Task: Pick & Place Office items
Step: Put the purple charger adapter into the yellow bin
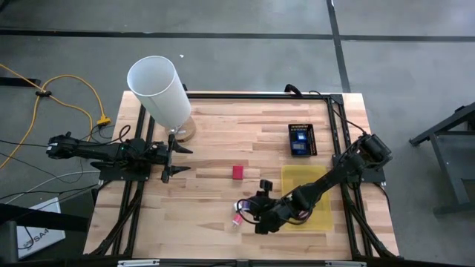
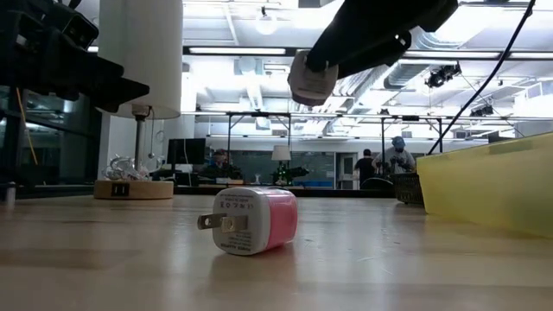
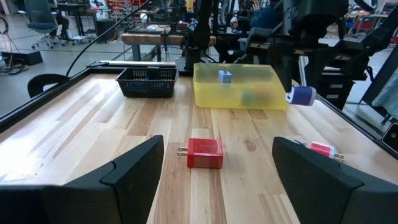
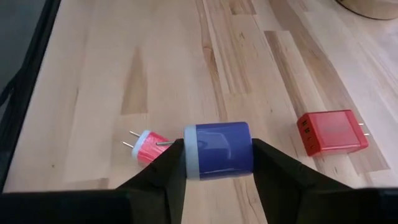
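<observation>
Right now my right gripper (image 4: 217, 155) is clamped partway closed on a blue charger (image 4: 219, 149), held above the table. Just below it lies a pink charger (image 4: 148, 146); a red charger (image 4: 331, 132) sits farther off. My left gripper (image 1: 172, 157) waits, jaws wide.

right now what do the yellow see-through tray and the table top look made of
The yellow translucent rectangular tray looks like thin plastic, slightly frosted: a small blue block shows dimly through its wall. The pale wooden table top looks like butcher-block wood, joined strips with visible grain and a smooth, low-sheen finish.
</observation>
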